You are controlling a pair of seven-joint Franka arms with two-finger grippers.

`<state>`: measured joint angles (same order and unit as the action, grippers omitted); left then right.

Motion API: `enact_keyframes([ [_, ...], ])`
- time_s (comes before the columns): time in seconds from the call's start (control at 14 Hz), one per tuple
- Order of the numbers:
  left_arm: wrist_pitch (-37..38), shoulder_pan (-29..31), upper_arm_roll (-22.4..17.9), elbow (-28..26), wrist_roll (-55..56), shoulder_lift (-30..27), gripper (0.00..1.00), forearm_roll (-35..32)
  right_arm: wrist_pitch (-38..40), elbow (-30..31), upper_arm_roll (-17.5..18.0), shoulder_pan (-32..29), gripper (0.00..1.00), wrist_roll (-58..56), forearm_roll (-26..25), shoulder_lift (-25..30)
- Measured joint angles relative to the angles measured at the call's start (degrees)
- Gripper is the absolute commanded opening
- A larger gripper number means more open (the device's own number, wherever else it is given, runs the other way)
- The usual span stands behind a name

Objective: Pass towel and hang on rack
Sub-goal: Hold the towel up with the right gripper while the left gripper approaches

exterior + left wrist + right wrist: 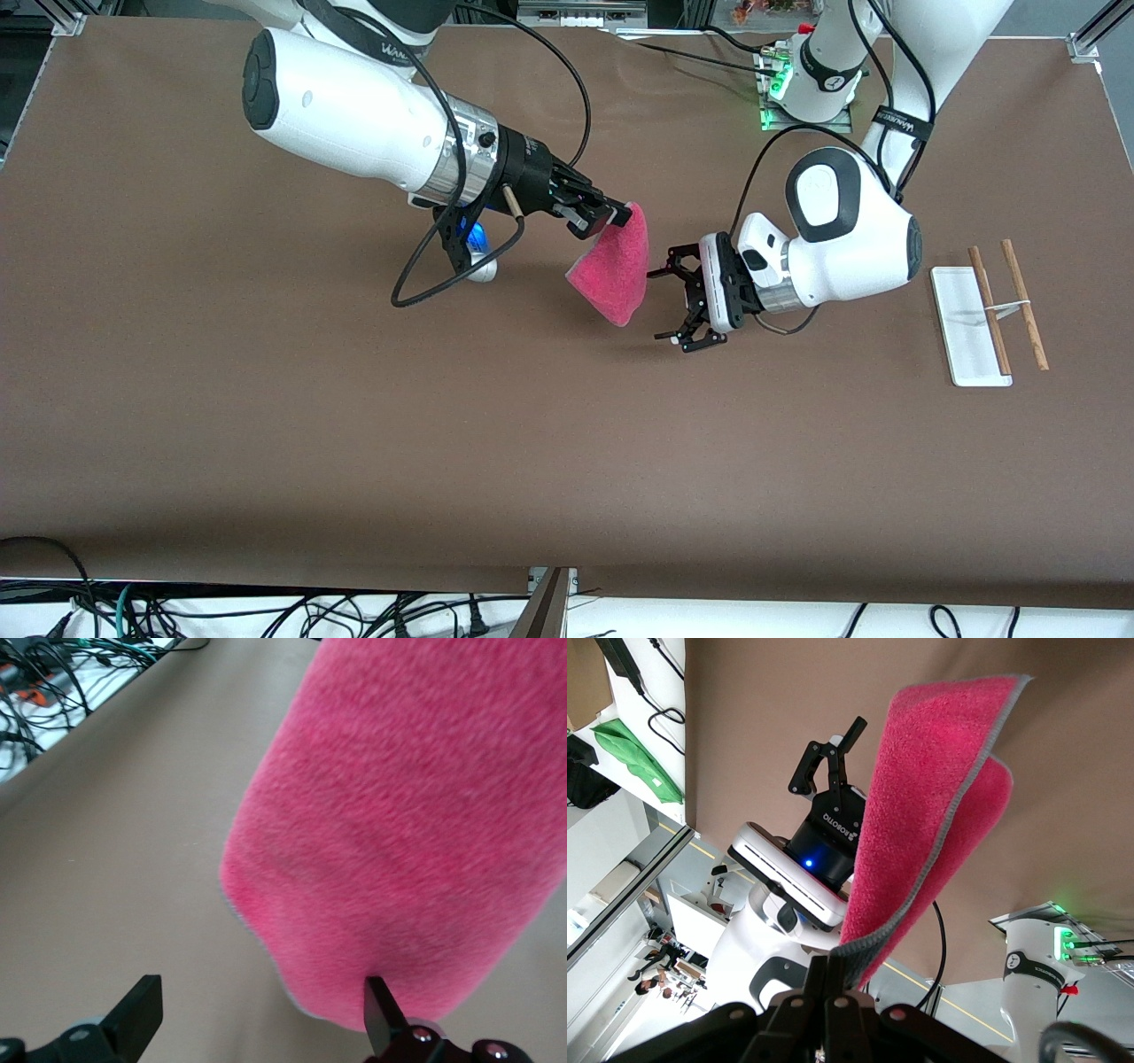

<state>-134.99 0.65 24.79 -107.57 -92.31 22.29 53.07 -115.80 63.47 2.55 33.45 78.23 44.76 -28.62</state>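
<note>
While my right gripper [611, 217] pinches the towel [613, 270] by one corner so it dangles over the tabletop [354, 425], the left gripper [678, 301] sits beside it. Left jaws spread wide for the handover; rack [988, 315] waits at the left arm's end.

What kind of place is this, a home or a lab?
Most likely a robotics lab: two white robot arms work over a brown paper-covered table, with loose tangled cables along its edge and aluminium framing at its corners.

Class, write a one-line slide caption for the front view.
Right gripper holds the towel up to the open left gripper.
</note>
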Motion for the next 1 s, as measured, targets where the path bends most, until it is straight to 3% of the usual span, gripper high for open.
enact_keyframes([
  [0.57,-3.7,-1.7,0.2,-3.2,-7.4,0.1,1.0,0.6,0.0,0.0,0.0,0.0,0.0,0.0,0.0,0.0],
  [0.93,0.2,-1.1,0.1,-6.9,-26.0,0.2,0.99,16.6,0.0,0.0,0.0,0.0,0.0,0.0,0.0,0.0],
  [1.0,1.4,-1.1,0.1,-7.5,-27.6,0.2,0.93,18.4,0.0,0.0,0.0,0.0,0.0,0.0,0.0,0.0],
])
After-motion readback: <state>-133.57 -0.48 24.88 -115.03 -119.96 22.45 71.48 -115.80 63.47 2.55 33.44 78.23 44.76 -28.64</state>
